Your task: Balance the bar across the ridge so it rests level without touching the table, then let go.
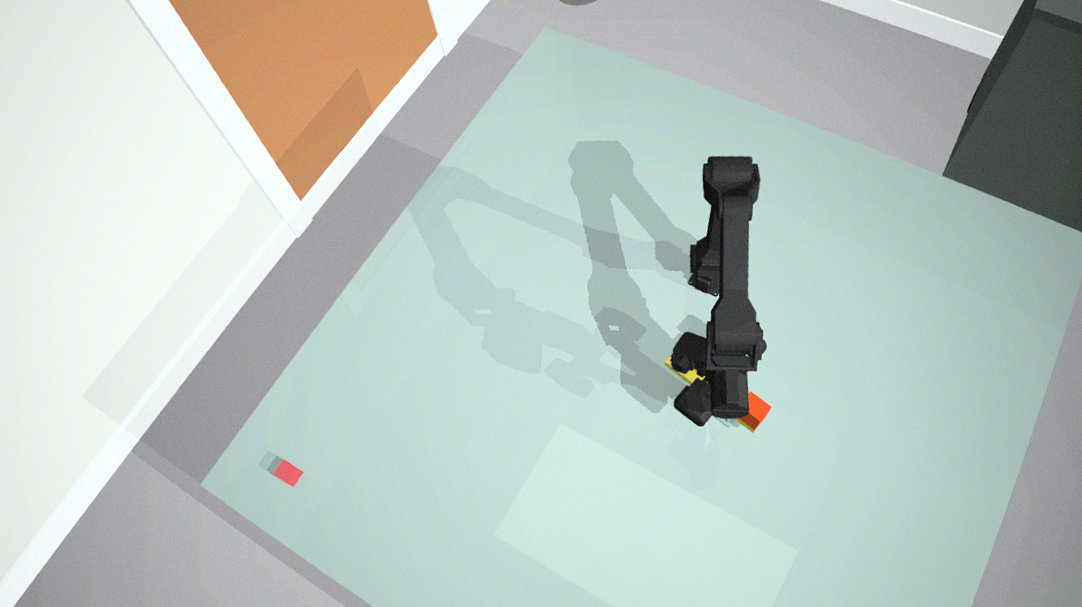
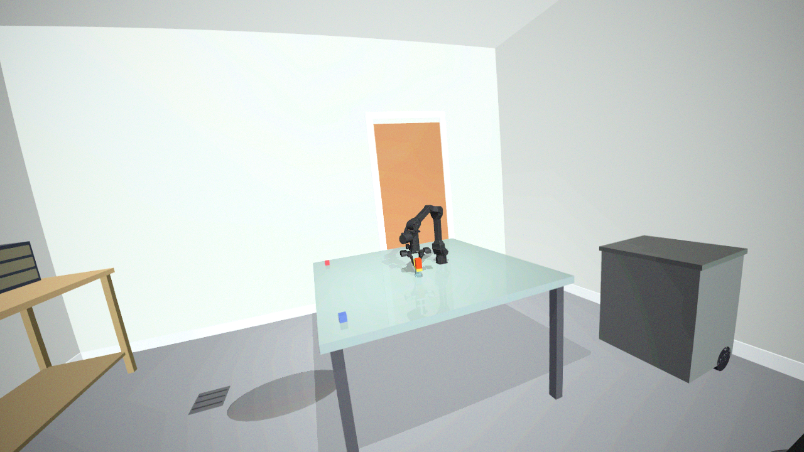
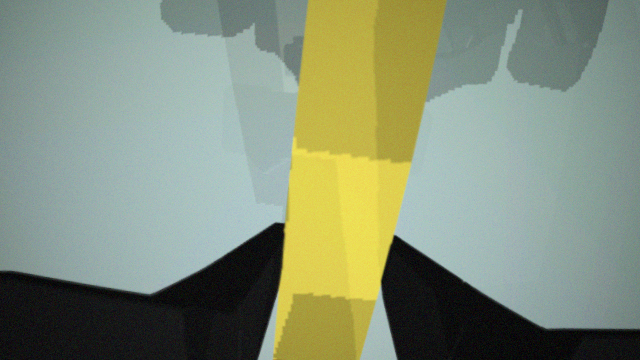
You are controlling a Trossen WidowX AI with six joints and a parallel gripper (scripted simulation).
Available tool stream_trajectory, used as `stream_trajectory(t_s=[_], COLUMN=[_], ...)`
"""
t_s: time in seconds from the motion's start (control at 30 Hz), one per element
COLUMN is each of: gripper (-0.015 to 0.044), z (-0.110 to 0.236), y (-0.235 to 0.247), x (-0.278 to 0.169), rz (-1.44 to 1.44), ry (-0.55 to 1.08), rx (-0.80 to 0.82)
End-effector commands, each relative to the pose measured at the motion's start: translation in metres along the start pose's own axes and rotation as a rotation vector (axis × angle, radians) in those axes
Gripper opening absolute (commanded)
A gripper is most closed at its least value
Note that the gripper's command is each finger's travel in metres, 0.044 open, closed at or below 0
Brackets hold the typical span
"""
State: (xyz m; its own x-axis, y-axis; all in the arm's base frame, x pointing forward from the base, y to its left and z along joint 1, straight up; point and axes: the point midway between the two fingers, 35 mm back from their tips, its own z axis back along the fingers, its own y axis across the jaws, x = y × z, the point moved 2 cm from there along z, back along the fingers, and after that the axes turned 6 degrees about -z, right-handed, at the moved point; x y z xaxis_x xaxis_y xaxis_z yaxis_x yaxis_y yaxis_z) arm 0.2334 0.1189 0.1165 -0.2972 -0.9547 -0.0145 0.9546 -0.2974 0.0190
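- Two black fingers of the gripper pinch the yellow bar, one pressed to each long side, as the wrist view shows.
- In that view the bar runs from the bottom edge to the top edge, between the fingers, with the pale table behind it.
- From the top view the arm reaches down over the bar; only a yellow bit shows on one side of the gripper and an orange end on the other.
- The exterior view shows the gripper low over the table, with the orange end pointing toward the camera.
- The ridge is hidden under the gripper; I cannot tell whether the bar touches it or the table.
- A red cube sits well apart, near the table's corner.
- A blue cube sits near the table's front edge in the exterior view.
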Motion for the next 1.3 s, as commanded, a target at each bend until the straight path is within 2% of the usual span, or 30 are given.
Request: stream_trajectory(t_s=[0.0, 1.27], gripper=[0.0000, 0.0000], z=[-0.0025, -0.0009], y=[-0.0005, 0.0000], x=[0.0000, 0.0001], rz=[-0.004, -0.001], ry=[0.002, 0.002], rx=[-0.002, 0.002])
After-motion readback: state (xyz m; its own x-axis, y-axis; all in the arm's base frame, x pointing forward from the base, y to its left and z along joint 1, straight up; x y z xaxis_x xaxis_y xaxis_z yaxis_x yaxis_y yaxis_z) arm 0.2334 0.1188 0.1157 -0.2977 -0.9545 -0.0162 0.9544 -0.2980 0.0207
